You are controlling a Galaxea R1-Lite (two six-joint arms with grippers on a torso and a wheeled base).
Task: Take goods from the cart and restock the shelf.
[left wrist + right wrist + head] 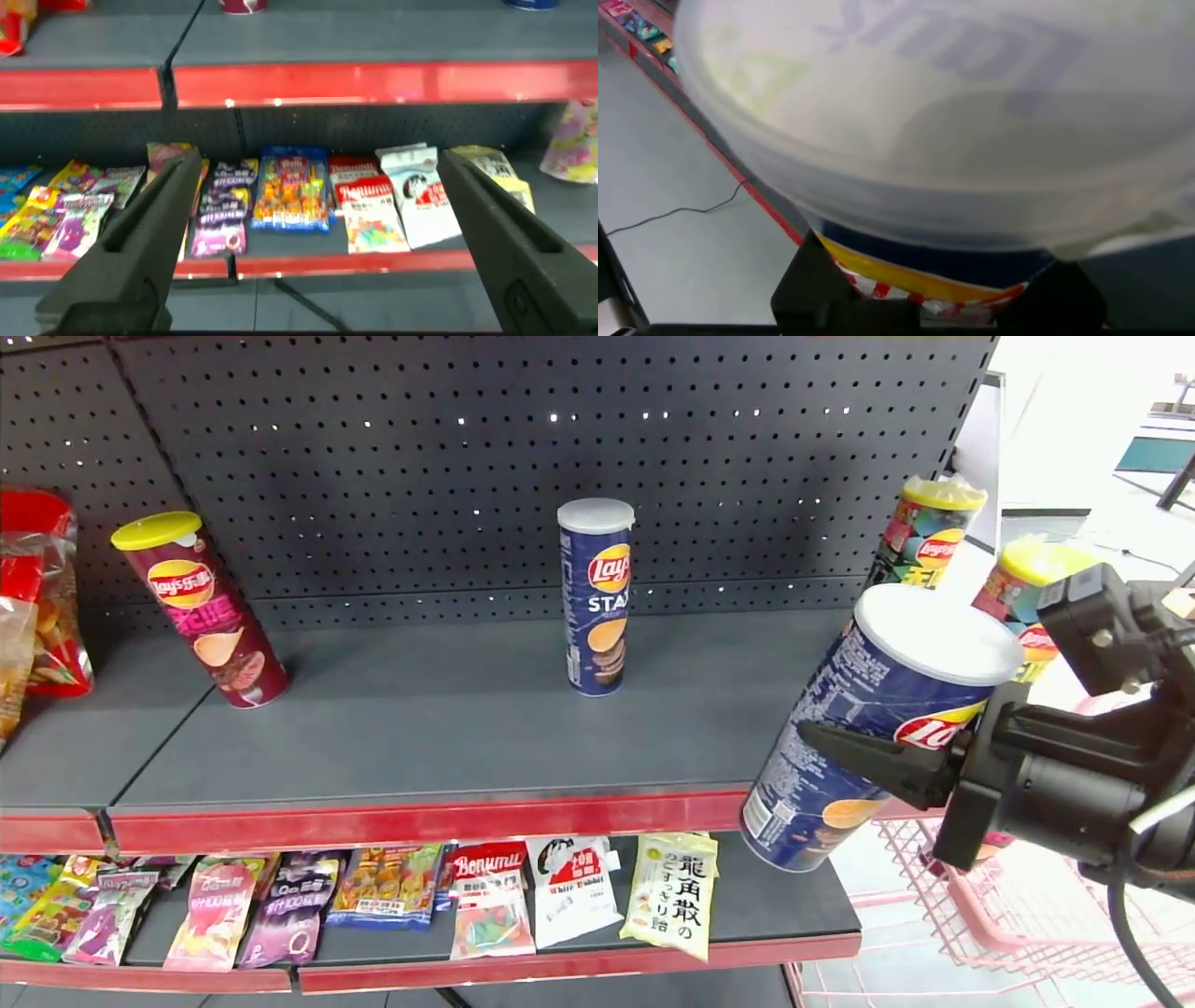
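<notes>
The right hand (920,756) is gripping a blue can (840,709) with a white lid. Its fingers are squeezing tight around the middle of the can. The blue can is leaning over, with its lid tipping toward the right. It is hanging in the air just in front of the right end of the top shelf (467,737), and it is not touching the shelf. The pink cart (934,905) is sitting below it and to the right.

The left hand (320,168) is holding nothing. Its two fingers are spreading wide apart. It is facing the lower shelf (392,262), where candy bags (290,191) are lying in a row.

On the top shelf, a second blue can (596,597) is standing up in the middle. A dark red can (201,607) with a yellow lid is standing well to its left. Red snack bags (42,588) are sitting at the far left end. Two bright cans (934,527) with yellow lids are peeking out behind the held can. I cannot tell what they are standing on.
</notes>
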